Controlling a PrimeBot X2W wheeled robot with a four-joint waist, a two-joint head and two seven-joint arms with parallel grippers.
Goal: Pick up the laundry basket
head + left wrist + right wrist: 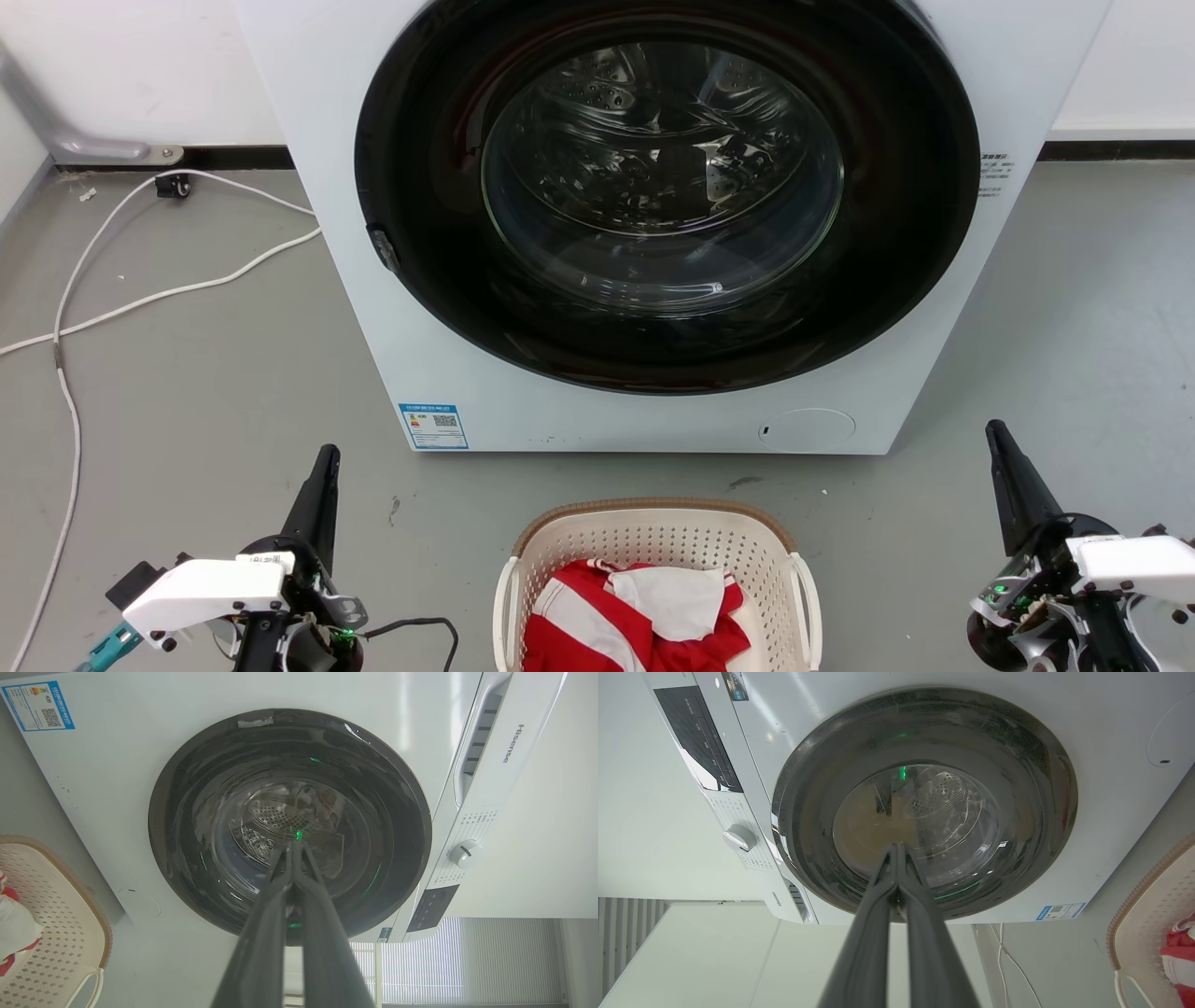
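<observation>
Grey, seemingly concrete floor (187, 392); laundry basket (653, 537) before washing machine (607, 425); left gripper (292, 845), right gripper (896, 847) pinched together

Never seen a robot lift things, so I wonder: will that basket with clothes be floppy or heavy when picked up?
Probably stiff: the basket looks like moulded plastic with a firm rim. Likely light, since its walls are full of holes and the clothes leave its far end bare. It may tilt if lifted by one side handle alone.
</observation>
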